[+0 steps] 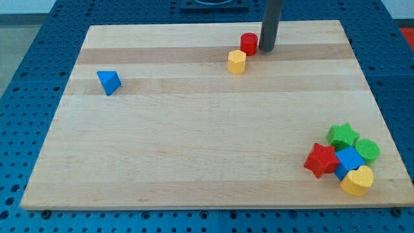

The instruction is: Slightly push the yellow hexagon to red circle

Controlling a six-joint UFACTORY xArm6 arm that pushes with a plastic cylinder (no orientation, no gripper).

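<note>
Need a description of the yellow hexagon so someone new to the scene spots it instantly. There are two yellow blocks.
Start at the wooden board's top edge, right of centre, where my tip stands. Just to the tip's left is the red circle, and the yellow hexagon sits right below-left of it, about touching. The other yellow block is heart-shaped and lies in the cluster at the view's bottom right.
</note>
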